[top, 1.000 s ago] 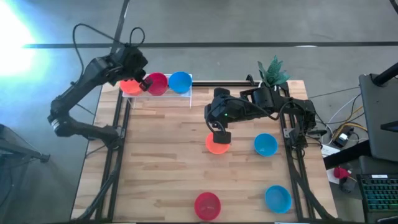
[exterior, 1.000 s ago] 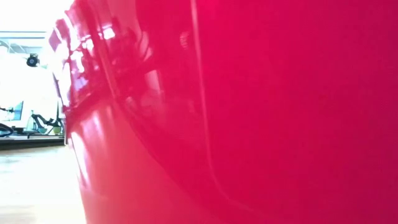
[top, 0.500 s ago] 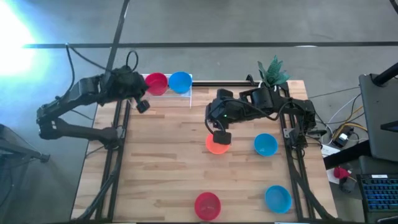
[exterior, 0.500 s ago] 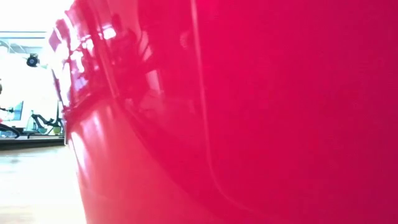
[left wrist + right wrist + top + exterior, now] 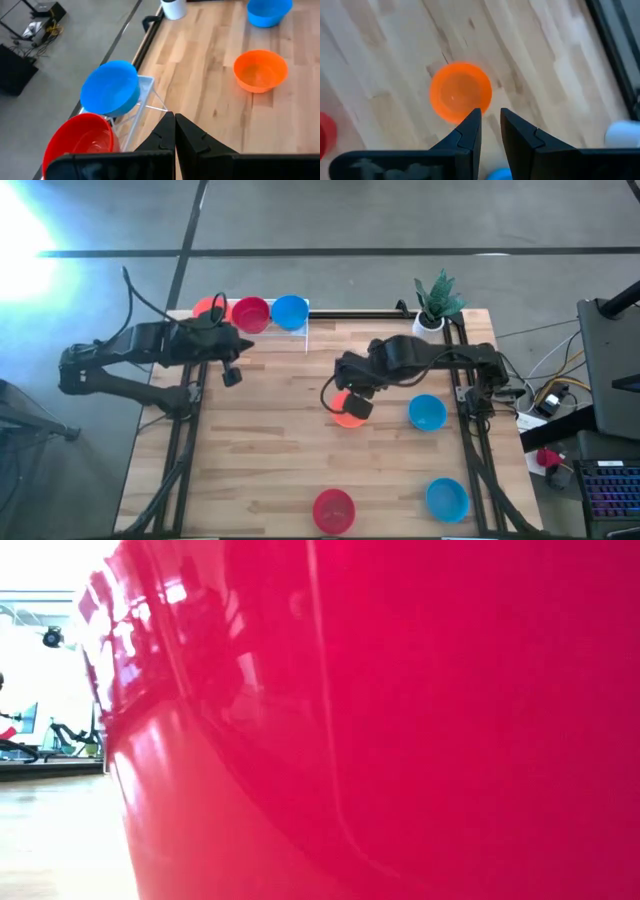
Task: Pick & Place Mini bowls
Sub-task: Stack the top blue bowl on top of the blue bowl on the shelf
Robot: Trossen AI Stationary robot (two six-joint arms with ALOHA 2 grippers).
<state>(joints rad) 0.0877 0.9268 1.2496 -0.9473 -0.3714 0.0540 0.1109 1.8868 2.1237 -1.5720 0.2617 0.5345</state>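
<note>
1. Mini bowls: orange [image 5: 207, 307], red [image 5: 251, 314] and blue [image 5: 289, 311] sit on the white rack [image 5: 303, 332] at the table's far-left edge.
2. Four remain loose: orange bowl [image 5: 347, 410], two blue [image 5: 427, 412] [image 5: 447, 499], one red [image 5: 333, 509].
3. Left gripper [image 5: 230, 370], fingers together and empty, hangs near the rack.
4. Right gripper [image 5: 358, 402], fingers slightly apart, hovers over the loose orange bowl, gripping nothing.

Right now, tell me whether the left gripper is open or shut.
Shut and empty. In the left wrist view the left gripper has its fingers pressed together with nothing between them, near the rack.

Three bowls [image 5: 251, 313] on rack; four bowls [image 5: 347, 410] upright on table.
</note>
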